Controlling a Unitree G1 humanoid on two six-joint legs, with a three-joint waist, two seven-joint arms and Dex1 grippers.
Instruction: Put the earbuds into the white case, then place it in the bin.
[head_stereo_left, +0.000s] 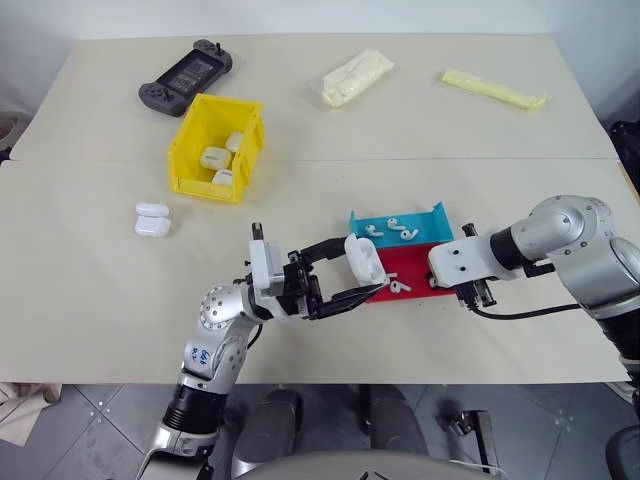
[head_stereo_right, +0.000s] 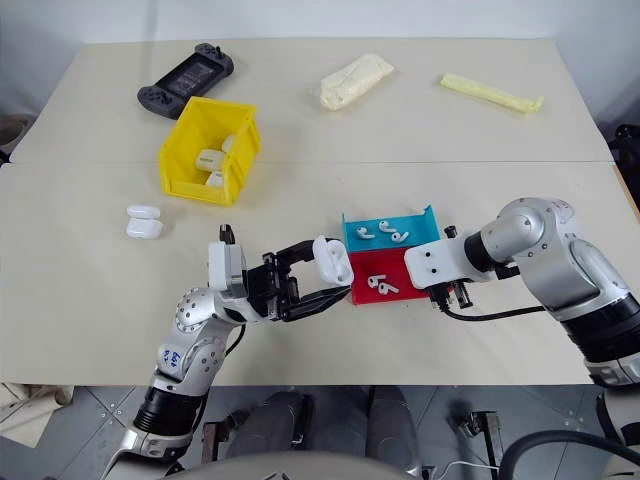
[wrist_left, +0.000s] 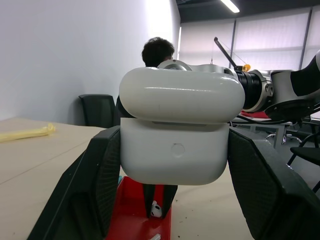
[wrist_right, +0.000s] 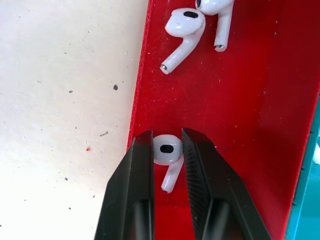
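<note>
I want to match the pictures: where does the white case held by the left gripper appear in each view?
Left eye view: the white case sits near the middle, just left of the red tray.
Right eye view: near the middle, again left of the tray.
Left wrist view: the case is central, between the fingers.
Right wrist view: not in it.
Shared landmark: the red tray.

A bin (head_stereo_left: 190, 150) is set toward the table's (head_stereo_left: 90, 280) far left, with cases (head_stereo_left: 215, 157) in it. A game console (head_stereo_left: 185, 77) lies behind it; an open case lies in front. Two trays (head_stereo_left: 435, 222) sit right of centre, earbuds (head_stereo_left: 388, 229) in each.
</note>
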